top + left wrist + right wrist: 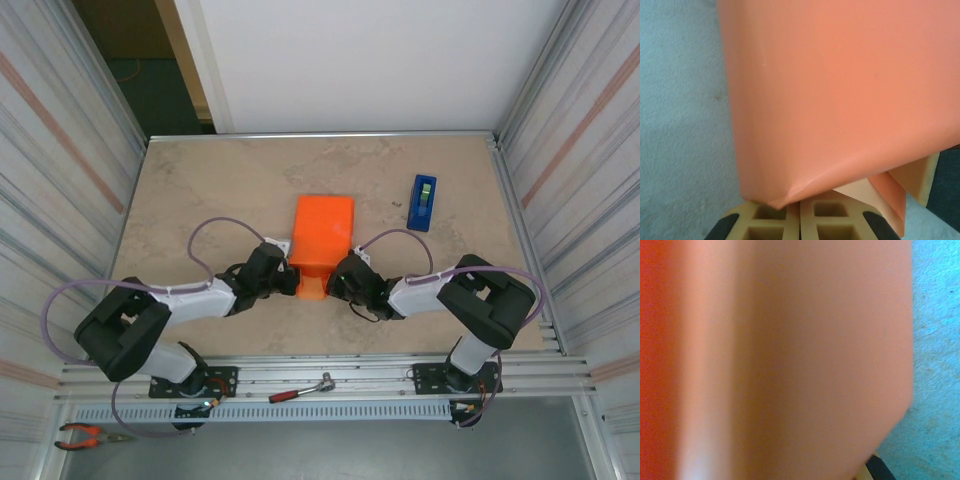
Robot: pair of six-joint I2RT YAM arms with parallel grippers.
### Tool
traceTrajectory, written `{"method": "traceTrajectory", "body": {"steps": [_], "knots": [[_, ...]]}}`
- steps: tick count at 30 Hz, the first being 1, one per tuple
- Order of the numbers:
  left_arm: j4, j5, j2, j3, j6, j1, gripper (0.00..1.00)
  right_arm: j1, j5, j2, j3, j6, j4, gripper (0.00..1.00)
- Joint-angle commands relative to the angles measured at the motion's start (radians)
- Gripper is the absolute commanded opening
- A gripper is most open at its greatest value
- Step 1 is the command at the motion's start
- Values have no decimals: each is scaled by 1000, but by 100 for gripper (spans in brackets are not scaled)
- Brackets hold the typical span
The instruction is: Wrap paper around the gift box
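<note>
While the paper (pixel 323 232) already wraps top and sides, the left gripper (pixel 289 280) and right gripper (pixel 336 278), both clenched, flank its loose near flap; folding and taping seemingly remain.

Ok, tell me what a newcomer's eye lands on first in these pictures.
The bright orange paper at mid-table grabs the eye first, folded up into a boxy shape. The left arm and right arm converge on its near end, jaws shut. A blue tape dispenser lies to the right of it, apart, on the pale table.
</note>
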Motion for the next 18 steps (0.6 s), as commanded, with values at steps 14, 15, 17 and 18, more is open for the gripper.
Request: {"method": "traceTrajectory", "body": {"steps": [14, 15, 17, 18], "knots": [[227, -14, 87, -24, -4, -35, 5, 24, -47, 52, -8, 23, -155, 0], [235, -20, 92, -26, -4, -37, 4, 26, -47, 53, -8, 22, -156, 0], [259, -32, 103, -24, -5, -40, 4, 25, -47, 51, -8, 22, -157, 0], [270, -36, 110, -27, -6, -42, 4, 26, -46, 50, -8, 22, -157, 0]]}}
